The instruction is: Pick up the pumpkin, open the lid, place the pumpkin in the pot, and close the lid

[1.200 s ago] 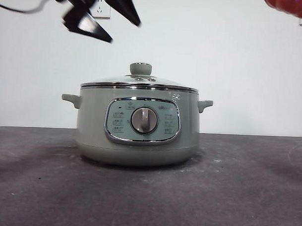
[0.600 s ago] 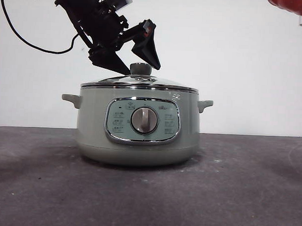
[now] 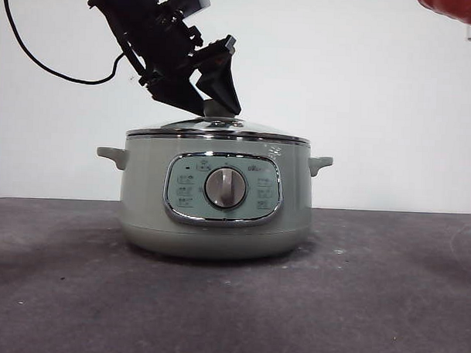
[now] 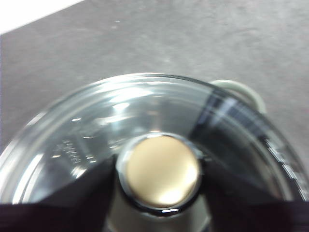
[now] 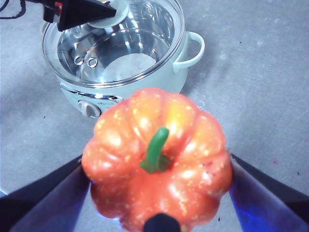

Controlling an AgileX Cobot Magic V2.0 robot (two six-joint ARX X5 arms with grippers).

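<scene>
Pot [image 3: 215,203] sits mid-table on the dark tabletop [image 3: 386,306], control panel and dial [image 3: 225,188] facing the front camera, side handles [image 3: 319,163] sticking out left and right. Lid [image 3: 218,131] is on the pot, seated, chrome rim level all round.

Left gripper [image 3: 215,106] comes in from upper left in the front view, tilted, tips down at the lid knob [image 4: 161,170]. Left wrist view shows the knob between the two jaws, one dark jaw on each side of it, jaws part-open around the knob; cannot tell if they are actually pressing it, view is blurred. Knob mostly hidden behind the jaws in the front view. Black cable [image 3: 38,57] loops off the arm at upper left.

Right gripper [image 5: 159,193] is held high, at the right of the scene, near side of the pot. Its jaws are closed onto the pumpkin [image 5: 157,164], one on either flank, stem [image 5: 155,151] pointing up toward the camera. Pumpkin is off the table, well apart from the pot, only a red-orange sliver [image 3: 454,7] of it visible at the top right corner of the front view. In the right wrist view the pot lies beyond the pumpkin, left gripper's dark tip over the knob there.
</scene>
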